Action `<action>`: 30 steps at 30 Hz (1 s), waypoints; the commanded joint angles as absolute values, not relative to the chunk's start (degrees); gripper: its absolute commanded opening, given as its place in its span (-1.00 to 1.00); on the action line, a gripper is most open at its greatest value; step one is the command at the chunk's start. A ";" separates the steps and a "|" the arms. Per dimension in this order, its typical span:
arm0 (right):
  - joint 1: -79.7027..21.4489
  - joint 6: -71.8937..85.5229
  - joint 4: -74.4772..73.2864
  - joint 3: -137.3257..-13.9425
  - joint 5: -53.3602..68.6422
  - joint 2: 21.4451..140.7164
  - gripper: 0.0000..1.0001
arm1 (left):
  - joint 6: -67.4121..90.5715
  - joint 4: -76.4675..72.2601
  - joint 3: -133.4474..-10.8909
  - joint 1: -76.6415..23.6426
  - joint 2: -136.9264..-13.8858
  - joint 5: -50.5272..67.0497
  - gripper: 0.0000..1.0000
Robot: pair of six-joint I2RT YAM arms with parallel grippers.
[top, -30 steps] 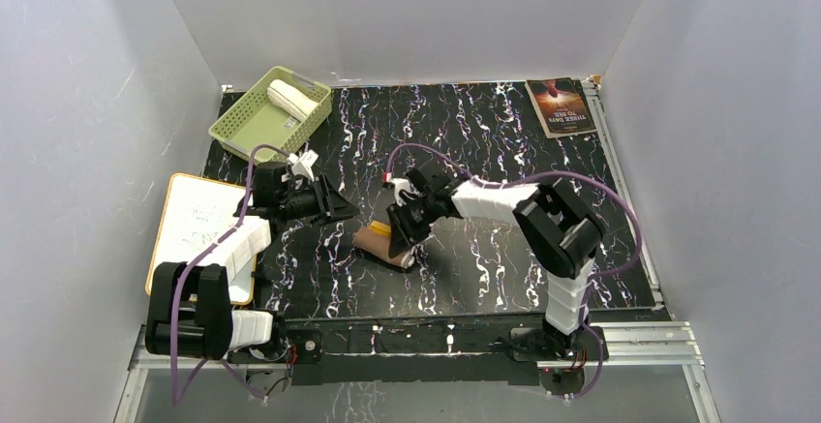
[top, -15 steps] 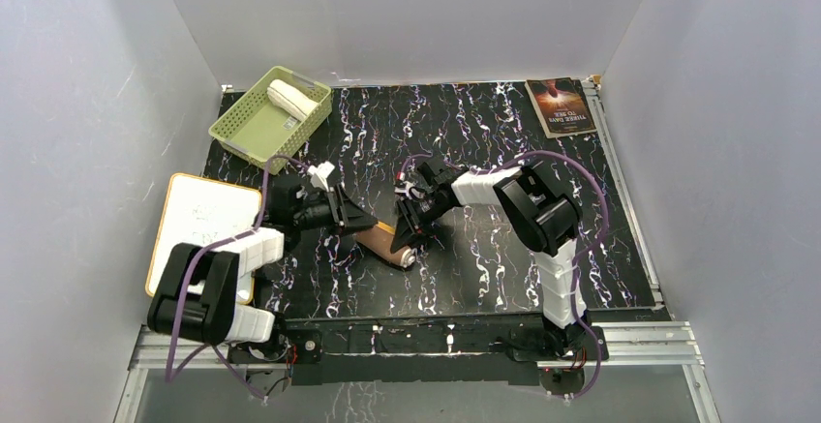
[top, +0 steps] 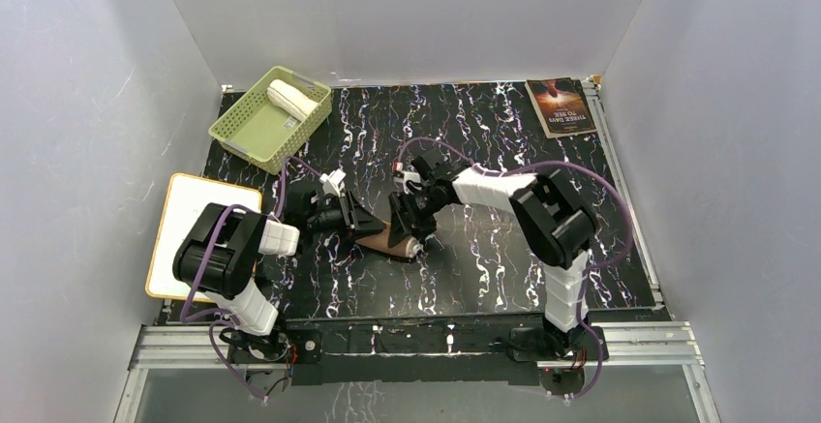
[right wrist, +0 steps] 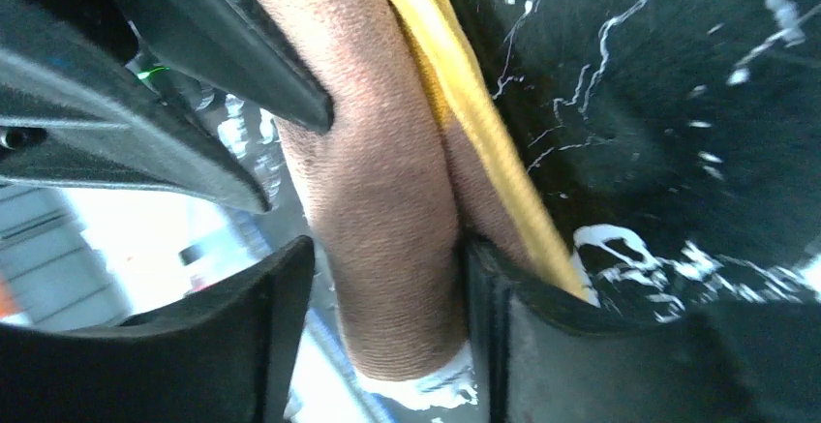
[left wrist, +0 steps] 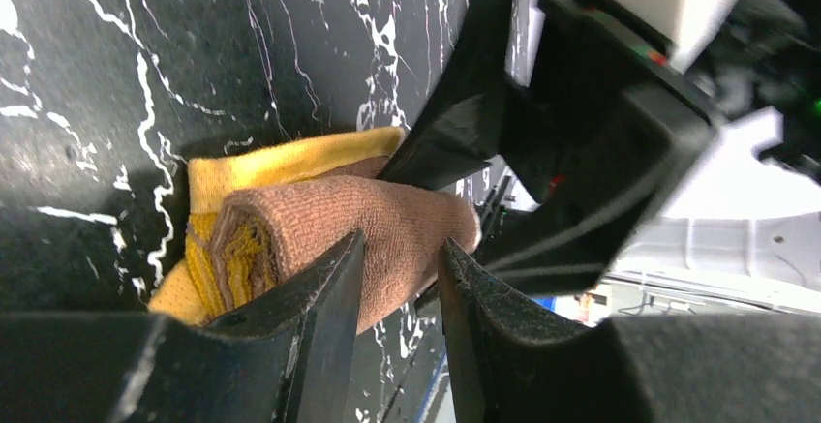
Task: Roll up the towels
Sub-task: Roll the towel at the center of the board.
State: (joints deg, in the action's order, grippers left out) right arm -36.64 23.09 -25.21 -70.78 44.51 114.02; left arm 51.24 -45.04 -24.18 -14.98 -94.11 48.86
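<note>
Towel: yellow-brown roll on the desk, centre, toward near edge.
Left hand: narrow, empty, tips at the roll's side.
Right hand: straddles roll; I cannot tell whether it grips.

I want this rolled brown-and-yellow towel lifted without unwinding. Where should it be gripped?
Grip the rolled towel mid-length from above, fingers straddling its round sides. It lies on its side, and a squeeze across the loose yellow edge would probably keep it wound.
</note>
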 commanded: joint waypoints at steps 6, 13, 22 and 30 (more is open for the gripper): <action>-49.65 7.97 -23.53 -65.28 -2.46 94.55 0.35 | 41.65 -35.00 -27.21 -14.96 -93.84 42.39 -0.31; -59.31 -0.38 -13.47 -55.94 -15.08 84.89 0.42 | 41.08 -34.88 -28.40 -14.95 -96.21 42.91 -0.31; -65.02 -10.32 -13.09 -58.05 -16.88 89.68 0.46 | 39.57 -32.48 -30.82 -15.06 -97.85 43.06 -0.31; -67.34 -14.72 -12.30 -59.68 -20.12 96.63 0.40 | 37.81 -29.97 -32.89 -15.21 -98.82 43.26 -0.31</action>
State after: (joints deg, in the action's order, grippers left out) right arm -66.87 -10.96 -16.05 -56.88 -17.12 94.96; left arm 41.93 -35.09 -32.29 -15.14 -97.17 46.98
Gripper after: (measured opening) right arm 0.705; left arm 0.342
